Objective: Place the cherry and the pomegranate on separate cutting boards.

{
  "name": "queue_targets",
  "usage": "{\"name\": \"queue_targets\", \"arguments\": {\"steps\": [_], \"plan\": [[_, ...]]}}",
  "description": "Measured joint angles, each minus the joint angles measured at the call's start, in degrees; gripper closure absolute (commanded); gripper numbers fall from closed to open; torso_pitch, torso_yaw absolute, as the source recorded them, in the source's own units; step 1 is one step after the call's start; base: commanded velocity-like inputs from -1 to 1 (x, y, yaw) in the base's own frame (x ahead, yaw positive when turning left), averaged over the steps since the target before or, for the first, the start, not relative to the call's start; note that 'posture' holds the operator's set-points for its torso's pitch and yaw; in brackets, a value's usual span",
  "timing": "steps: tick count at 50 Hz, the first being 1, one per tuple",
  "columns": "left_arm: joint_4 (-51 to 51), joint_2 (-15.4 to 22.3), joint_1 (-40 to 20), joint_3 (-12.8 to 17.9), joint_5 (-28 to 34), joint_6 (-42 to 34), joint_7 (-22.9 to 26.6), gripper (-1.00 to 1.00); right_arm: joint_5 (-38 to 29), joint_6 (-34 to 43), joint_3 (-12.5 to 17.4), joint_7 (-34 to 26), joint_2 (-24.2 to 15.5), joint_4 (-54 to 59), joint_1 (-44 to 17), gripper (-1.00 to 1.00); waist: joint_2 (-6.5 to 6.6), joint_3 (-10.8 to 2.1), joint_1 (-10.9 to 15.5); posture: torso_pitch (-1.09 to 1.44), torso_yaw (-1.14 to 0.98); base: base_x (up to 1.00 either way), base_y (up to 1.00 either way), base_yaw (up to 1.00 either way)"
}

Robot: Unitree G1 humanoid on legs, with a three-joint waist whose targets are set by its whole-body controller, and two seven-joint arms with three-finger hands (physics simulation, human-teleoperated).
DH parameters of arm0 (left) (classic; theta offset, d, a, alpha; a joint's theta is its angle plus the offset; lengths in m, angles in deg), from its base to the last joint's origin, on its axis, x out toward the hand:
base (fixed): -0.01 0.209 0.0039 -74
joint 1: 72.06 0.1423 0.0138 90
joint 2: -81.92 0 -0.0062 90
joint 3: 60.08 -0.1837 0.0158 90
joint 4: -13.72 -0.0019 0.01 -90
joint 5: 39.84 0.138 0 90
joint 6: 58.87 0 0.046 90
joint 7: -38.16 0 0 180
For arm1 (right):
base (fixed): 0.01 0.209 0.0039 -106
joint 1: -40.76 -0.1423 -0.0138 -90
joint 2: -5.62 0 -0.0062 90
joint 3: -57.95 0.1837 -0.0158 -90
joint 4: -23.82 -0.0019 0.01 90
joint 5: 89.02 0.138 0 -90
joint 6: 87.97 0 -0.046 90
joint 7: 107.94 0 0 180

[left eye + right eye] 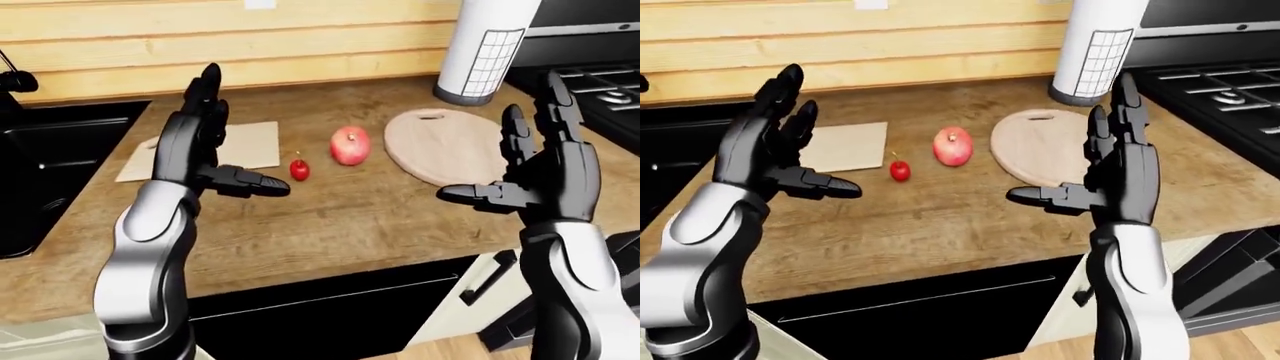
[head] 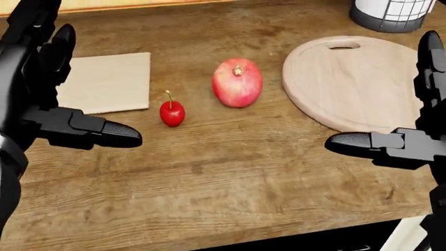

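Clearly nothing is grasped yet: left hand (image 2: 48, 99) and right hand (image 2: 411, 120) hover spread, so next the left must pinch the cherry (image 2: 172, 112) for the rectangular cutting board (image 2: 104, 81).

Wooden counter (image 2: 230, 172) holds cherry (image 2: 172, 113), pomegranate (image 2: 238, 83), boards (two) (image 2: 362, 83)

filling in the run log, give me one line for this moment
left hand open, raised | right hand open, raised | cherry and pomegranate on counter, between rectangular board and round board | nothing placed
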Motion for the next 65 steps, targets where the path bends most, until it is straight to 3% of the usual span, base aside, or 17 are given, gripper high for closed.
{"name": "queue_targets", "arguments": {"steps": [3,6,11,18,22,30,35,40,44,65], "plan": [[0.6,0.4,-0.4,0.5,-0.1,0.1,-0.3,-1.00,0.2,0.0,0.0,0.0,-0.2,-0.9,-1.0,-1.00,1.35,-0.92,-0.7,0.00,0.00,0.00,0.00,0.00],[0.3,0.4,0.4,0.9,-0.1,-0.2,-0.6,-1.00,0.8,1.0,-0.8,-0.1,0.0,-1.4,-1.1,-1.00,-0.42,-0.37,-0.4,0.00,0.00,0.00,0.00,0.00],[-0.1,0.6,0.5,0.9,-0.1,-2.0,-0.9,-1.00,1.0,2.8,-0.9,-0.6,-0.8,-1.5,-1.8,-1.00,-1.69,-0.29,-0.1,0.00,0.00,0.00,0.00,0.00],[3.2,0.7,0.0,0.8,-0.9,-2.9,-0.8,-1.00,1.2,7.6,0.8,-0.7,-3.5,-5.2,-4.8,-1.00,-1.62,-0.72,0.0,0.00,0.00,0.00,0.00,0.00],[4.0,0.9,0.1,1.1,-1.2,-3.3,-0.8,-1.00,0.4,10.5,-0.2,-1.5,-4.5,-6.2,-6.3,-1.00,-1.66,-0.66,0.0,0.00,0.00,0.00,0.00,0.00],[8.8,1.8,-0.3,2.4,-2.8,-7.4,-0.9,-1.00,-0.9,21.6,-2.0,-3.1,-8.4,-5.4,-17.8,-1.00,-1.53,-0.07,0.2,0.00,0.00,0.00,0.00,0.00],[9.3,2.2,0.0,3.1,-3.6,-7.5,-1.2,-1.00,-4.3,23.6,-6.3,-4.9,-9.7,-1.2,-23.6,-1.00,-1.46,-0.06,0.2,0.00,0.00,0.00,0.00,0.00],[8.4,2.3,0.6,2.9,-4.1,-6.9,-1.4,-1.00,-11.1,22.7,-11.4,-9.7,-8.2,6.9,-28.5,-1.00,-1.20,0.24,0.2,0.00,0.00,0.00,0.00,0.00],[7.8,2.3,1.1,2.9,-4.3,-6.2,-1.3,-1.00,-16.5,21.7,-13.2,-13.4,-6.1,13.2,-33.0,-1.00,-0.88,0.45,0.2,0.00,0.00,0.00,0.00,0.00],[4.2,2.4,4.0,4.2,-4.6,-1.3,-0.6,-1.00,-34.4,5.6,-17.4,-24.4,0.7,50.0,-51.6,-1.00,-0.20,-0.21,0.1,0.00,0.00,0.00,0.00,0.00]]}}
